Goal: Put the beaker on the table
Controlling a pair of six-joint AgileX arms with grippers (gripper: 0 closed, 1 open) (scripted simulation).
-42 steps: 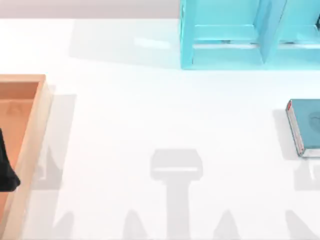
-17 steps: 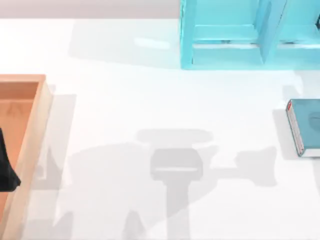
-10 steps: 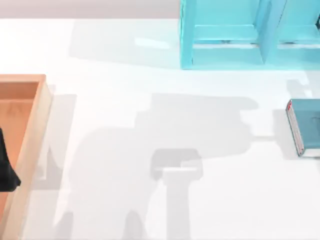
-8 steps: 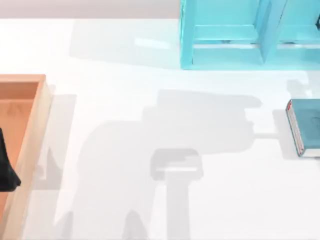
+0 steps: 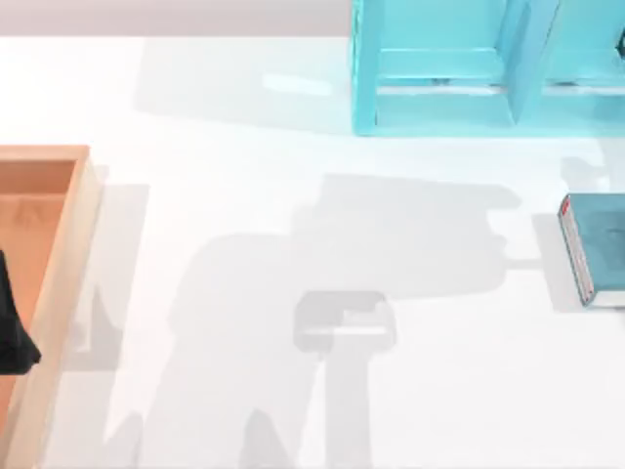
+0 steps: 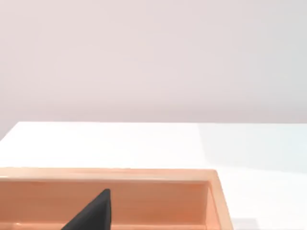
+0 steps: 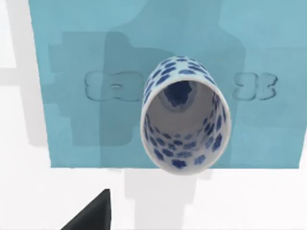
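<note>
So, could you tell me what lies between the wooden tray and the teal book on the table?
In the top view, nothing stands between the wooden tray and the teal book: that stretch of the table is bare white surface, crossed by grey shadows.

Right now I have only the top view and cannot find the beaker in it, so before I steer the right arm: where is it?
Observer: In the right wrist view the beaker sits against the teal book cover, mouth toward the camera, with the right gripper near it. I cannot tell whether it rests on the book.
Operator: Anything inside it?
Observer: Nothing I can see; blue flowers run down its inner wall.
Operator: And the left arm?
Observer: The left gripper is parked over the wooden tray; its camera looks across the tray's far wall to the table.
</note>
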